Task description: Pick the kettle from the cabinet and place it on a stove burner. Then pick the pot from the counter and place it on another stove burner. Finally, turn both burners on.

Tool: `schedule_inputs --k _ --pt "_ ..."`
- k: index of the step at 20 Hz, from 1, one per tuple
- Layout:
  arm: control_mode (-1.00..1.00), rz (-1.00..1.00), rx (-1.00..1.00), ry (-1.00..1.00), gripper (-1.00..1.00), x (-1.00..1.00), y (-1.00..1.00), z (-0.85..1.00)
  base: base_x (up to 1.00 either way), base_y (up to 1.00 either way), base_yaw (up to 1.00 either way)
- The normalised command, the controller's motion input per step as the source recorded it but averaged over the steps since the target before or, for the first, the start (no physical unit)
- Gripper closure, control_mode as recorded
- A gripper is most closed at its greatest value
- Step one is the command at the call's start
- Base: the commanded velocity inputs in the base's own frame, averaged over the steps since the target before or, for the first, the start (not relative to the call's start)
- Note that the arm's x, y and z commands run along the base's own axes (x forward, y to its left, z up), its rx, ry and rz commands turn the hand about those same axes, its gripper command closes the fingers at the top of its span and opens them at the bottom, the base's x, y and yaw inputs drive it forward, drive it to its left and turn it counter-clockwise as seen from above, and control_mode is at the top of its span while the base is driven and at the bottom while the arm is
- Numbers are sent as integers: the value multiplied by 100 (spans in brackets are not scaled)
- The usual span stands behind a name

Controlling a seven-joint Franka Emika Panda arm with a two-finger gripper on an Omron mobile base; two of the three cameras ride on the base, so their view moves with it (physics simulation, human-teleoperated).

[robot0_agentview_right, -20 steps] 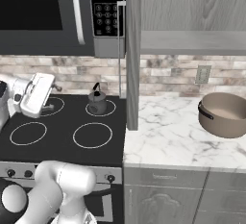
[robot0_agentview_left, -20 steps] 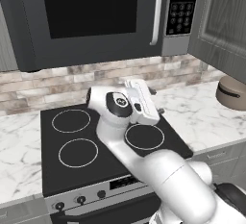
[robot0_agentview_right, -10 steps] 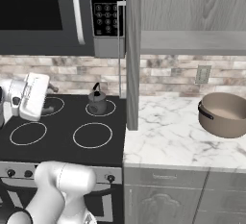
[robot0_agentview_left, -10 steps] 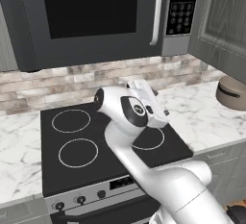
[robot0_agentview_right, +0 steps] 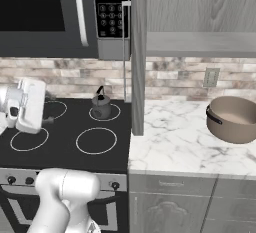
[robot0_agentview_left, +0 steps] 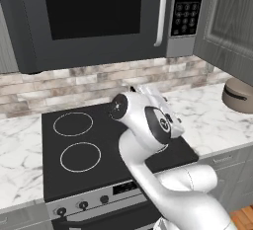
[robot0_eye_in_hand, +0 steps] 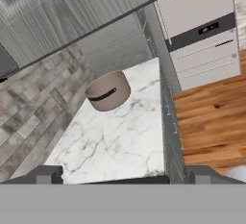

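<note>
From the left base view the white arm hides the right burners; the pot (robot0_agentview_left: pixel 239 95) sits far right on the counter (robot0_agentview_left: pixel 207 120). The right base view adds the kettle (robot0_agentview_right: pixel 101 106) on the back right burner (robot0_agentview_right: pixel 106 111), with the cabinet (robot0_agentview_right: pixel 200 43) door open above. In the hand view the gripper (robot0_eye_in_hand: pixel 121 175) stands wide apart — empty — facing the pot (robot0_eye_in_hand: pixel 108 91).
</note>
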Motion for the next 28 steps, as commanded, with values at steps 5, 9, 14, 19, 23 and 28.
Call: schedule_inputs --k 5,9,14,19,23,28 --pt "-100 10 6 0 -100 -18 -9 0 0 0 0" --pt "-100 0 0 0 -100 0 0 0 0 0 0" --pt "-100 0 0 -9 -100 -21 -3 0 0 0 0" --pt "100 -2 0 -10 -100 -24 -3 0 -39 -11 -4" --pt "100 0 0 0 -100 0 0 0 -61 -18 -7" --pt "100 0 0 0 -100 0 0 0 -57 -22 -7"
